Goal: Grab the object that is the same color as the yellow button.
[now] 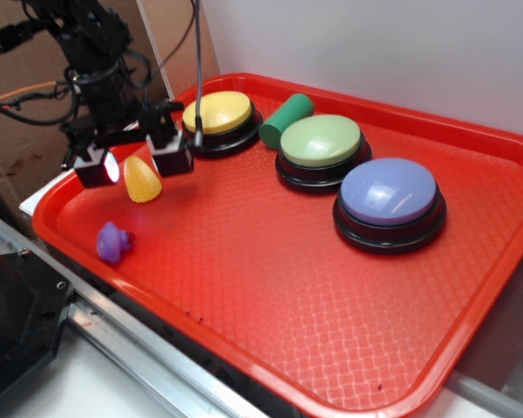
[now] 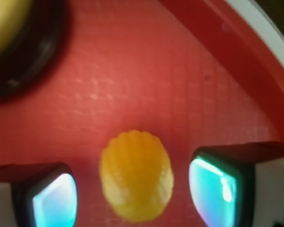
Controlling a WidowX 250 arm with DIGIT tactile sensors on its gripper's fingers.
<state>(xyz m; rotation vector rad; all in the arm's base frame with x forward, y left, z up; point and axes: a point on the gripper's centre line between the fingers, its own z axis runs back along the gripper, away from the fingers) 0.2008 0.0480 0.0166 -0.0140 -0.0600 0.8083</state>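
Observation:
The small yellow toy corn cob (image 1: pixel 142 179) stands upright on the red tray (image 1: pixel 270 296) near its left rim. My gripper (image 1: pixel 136 164) is open, low over the tray, with one finger on each side of the corn and a gap on both sides. In the wrist view the corn (image 2: pixel 137 176) sits between the two fingers (image 2: pixel 54 201), not touched by either. The yellow button (image 1: pixel 218 111), domed on a black base, stands just behind and right of the gripper; its edge shows in the wrist view (image 2: pixel 9 42).
A small purple toy (image 1: pixel 114 241) lies in front of the gripper. A green cylinder (image 1: pixel 286 119) lies behind the green-topped button (image 1: pixel 321 142). A purple-topped button (image 1: pixel 389 195) stands at the right. The tray's raised rim (image 2: pixel 236 52) runs close by.

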